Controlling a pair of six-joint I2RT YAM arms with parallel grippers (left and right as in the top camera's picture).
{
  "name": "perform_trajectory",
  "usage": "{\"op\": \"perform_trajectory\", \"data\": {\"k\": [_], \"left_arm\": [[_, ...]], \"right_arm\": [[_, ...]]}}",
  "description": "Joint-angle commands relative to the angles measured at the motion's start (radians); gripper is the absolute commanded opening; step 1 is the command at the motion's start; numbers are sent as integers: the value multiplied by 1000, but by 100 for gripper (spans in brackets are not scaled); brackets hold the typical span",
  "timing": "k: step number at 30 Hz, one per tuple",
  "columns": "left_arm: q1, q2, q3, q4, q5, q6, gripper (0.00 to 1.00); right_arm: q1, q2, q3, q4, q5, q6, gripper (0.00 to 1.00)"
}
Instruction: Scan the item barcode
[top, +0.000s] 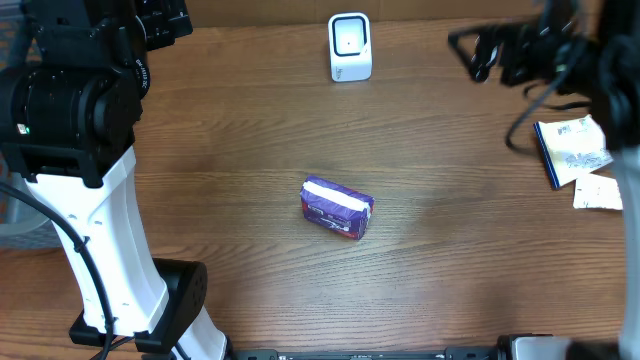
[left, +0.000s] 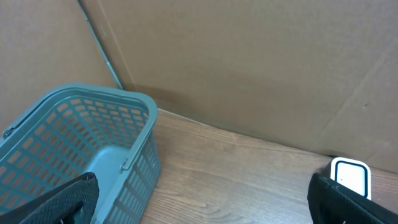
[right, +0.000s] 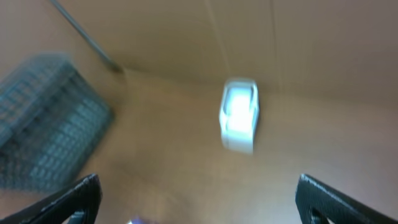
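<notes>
Packet (top: 337, 208) far from right gripper (top: 468, 52) (splayed)

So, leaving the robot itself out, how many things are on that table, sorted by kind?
packet: 1
scanner: 1
basket: 1
papers: 2
Total: 5
</notes>
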Motion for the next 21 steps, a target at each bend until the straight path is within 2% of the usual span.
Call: {"op": "perform_trajectory", "data": {"k": [1,4,6,10,13,16,21], "left_arm": [[10,13,2,3,-9,15,100],[10,13,2,3,-9,15,100],[10,13,2,3,-9,15,100],[10,13,2,3,-9,15,100],[10,13,2,3,-9,15,100],[10,13,2,3,-9,15,100],[10,13,2,3,-9,15,100]], "right_arm": [[62,-94,14,105,36,-50,100],[101,-126,11,65,189,-184,100],[117,-138,-4,74,282,-217,100],[161,-151,-17,33,169,-254,100],[237,-172,-76,14,220,-274,100],[291,-220,-225,27,310,-273,100],[294,-302,-515,21,314,-263,100]]}}
